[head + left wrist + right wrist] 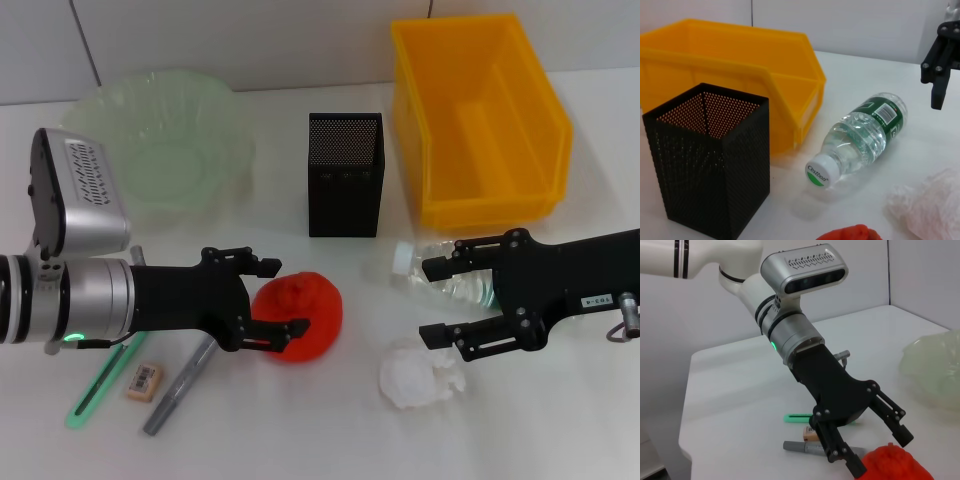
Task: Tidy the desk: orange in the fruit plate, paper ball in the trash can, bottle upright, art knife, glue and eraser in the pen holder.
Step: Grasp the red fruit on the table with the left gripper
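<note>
1. Nearest you on the white table [300,440] lie three small items, one of each: a green flat art knife [100,385], a beige eraser [142,380] with a printed label too small to read, and a grey pen-shaped glue stick [180,385]. They lie just beside one another, under the left arm.
2. One crumpled white paper ball [415,375] sits on the table just below the right gripper [430,300].
3. Your left gripper [285,297] has its black fingers spread on either side of the one orange-red, rough-skinned orange [300,315]; you cannot tell whether they touch it.
4. Your right gripper is spread wide over one clear plastic bottle [860,137] lying on its side, with nothing gripped. The white cap reads "Cestbon"; the green label's print is not readable.
5. Farther back, one black mesh square pen holder [345,175] stands upright in the middle.
6. Beside it to the right stands one yellow plastic bin [480,120], open at the top.
7. At the far left sits one pale green translucent fruit plate [165,145].
</note>
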Tool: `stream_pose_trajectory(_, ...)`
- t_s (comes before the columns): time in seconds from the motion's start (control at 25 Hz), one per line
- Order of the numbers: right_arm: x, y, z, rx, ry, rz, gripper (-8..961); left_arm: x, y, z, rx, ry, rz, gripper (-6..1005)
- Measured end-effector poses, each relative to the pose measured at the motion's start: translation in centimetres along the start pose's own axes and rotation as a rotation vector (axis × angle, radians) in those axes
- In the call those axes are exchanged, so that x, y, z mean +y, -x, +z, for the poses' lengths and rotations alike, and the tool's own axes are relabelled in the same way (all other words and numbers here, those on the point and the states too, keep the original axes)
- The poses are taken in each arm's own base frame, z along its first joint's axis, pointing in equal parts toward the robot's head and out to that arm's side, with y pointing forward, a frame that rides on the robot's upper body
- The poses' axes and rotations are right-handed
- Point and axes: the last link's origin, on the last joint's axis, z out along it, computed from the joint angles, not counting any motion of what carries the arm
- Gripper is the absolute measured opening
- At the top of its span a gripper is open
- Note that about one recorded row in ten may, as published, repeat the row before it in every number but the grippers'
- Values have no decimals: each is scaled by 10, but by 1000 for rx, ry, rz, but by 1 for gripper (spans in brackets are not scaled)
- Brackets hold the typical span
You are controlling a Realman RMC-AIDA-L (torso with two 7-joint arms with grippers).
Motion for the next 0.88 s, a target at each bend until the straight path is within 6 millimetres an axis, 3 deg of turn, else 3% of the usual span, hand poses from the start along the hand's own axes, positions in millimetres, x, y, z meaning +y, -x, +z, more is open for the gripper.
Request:
stream_pose_trajectory(0.76, -1, 0, 0, 1, -8, 2, 768, -9, 2, 4, -24, -61, -44, 714)
stream_pose_trajectory(0.88, -2, 0, 0, 1, -9, 2, 768, -10, 2, 4, -28, -64, -45, 632)
